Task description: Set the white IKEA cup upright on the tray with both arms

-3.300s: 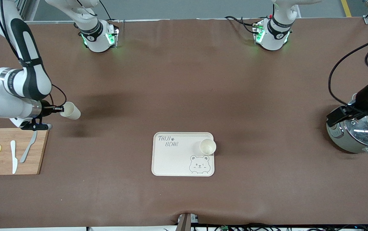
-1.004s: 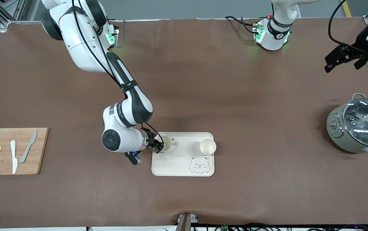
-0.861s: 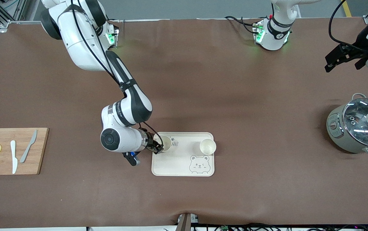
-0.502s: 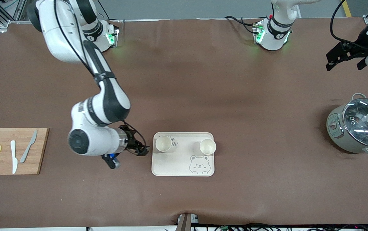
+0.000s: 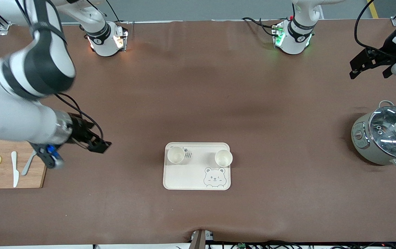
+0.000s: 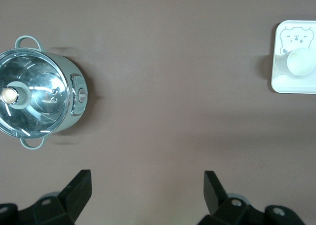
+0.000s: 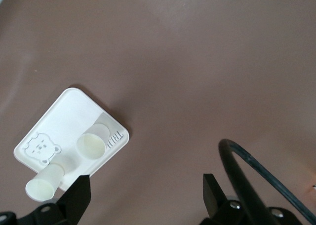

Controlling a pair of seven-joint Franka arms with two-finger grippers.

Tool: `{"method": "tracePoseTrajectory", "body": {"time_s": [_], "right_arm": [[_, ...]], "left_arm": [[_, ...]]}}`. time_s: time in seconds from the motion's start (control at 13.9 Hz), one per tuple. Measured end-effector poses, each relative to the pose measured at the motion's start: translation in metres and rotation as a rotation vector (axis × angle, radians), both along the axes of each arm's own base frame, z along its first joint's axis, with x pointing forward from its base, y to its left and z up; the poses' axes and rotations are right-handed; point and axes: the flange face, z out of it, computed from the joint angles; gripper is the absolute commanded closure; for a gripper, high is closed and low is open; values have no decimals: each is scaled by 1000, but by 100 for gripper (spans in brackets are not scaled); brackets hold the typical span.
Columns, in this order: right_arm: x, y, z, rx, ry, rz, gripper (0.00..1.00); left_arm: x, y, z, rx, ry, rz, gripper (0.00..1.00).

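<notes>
The cream tray [image 5: 187, 173] with the bear drawing lies mid-table. Two white cups stand upright on it: one [image 5: 176, 155] at the corner toward the right arm's end, by the lettering, and one [image 5: 223, 158] above the bear. My right gripper [image 5: 100, 145] is open and empty, up over bare table between the cutting board and the tray. Its wrist view shows the tray [image 7: 64, 116] and both cups [image 7: 94, 141] [image 7: 44, 183] past my open right gripper [image 7: 145, 190]. My left gripper [image 5: 369, 71] waits, open and empty, over the table at the left arm's end; its wrist view [image 6: 146, 185] shows one cup [image 6: 301, 61].
A wooden cutting board [image 5: 40, 173] with lemon slices, a white knife and a grey knife lies at the right arm's end, partly under the right arm. A steel pot with a glass lid [image 5: 384, 135] stands at the left arm's end, also in the left wrist view [image 6: 37, 99].
My right gripper set the cup on the tray, let go, and pulled back up toward the cutting board. The left arm rose off the pot earlier and has barely moved since.
</notes>
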Motion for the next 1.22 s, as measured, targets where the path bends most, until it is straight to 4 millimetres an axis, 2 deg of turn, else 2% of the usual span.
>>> {"method": "tracePoseTrajectory", "body": {"time_s": [0.14,0.22,0.36,0.57,0.79,0.93,1.22], "right_arm": [[-25,-24,55,8,-43,22,0],[-36,-37,75,12,-57,42,0],[-55,-61,97,6,-46,68,0],[-72,-101,96,-73,34,200,0],[-76,-150,81,-69,57,334,0],[-81,-183,73,-50,20,385,0],[-113,-240,63,-28,-55,533,0]], "left_arm": [[1,0,1,-1,-7,0,0],[1,0,1,-1,-9,-1,0],[2,0,2,-1,-11,0,0],[2,0,2,-1,-11,0,0],[2,1,2,-1,-9,0,0],[1,2,2,-1,-7,-1,0],[1,3,2,-1,-2,0,0]]}}
